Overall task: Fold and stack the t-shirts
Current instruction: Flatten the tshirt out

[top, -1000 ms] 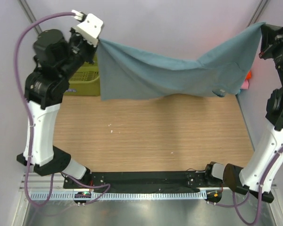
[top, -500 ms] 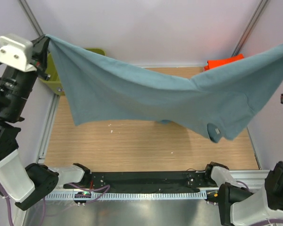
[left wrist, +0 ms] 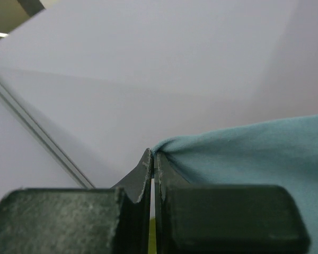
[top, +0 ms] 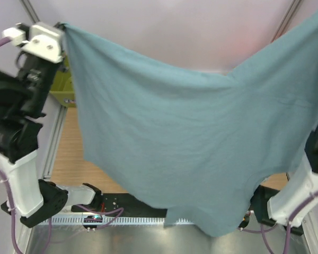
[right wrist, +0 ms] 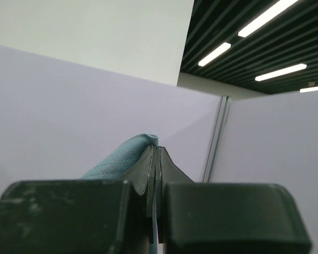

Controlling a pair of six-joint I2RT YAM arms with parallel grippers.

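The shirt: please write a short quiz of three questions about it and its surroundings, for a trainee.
1. True or false: the shirt is already folded.
2. Which claw is shut on the shirt? A) left only B) right only C) both
3. What colour is the basket behind the shirt?

Key
1. False. It hangs spread out in the air.
2. C. The left claw and the right claw each pinch an edge of the cloth.
3. Olive green.
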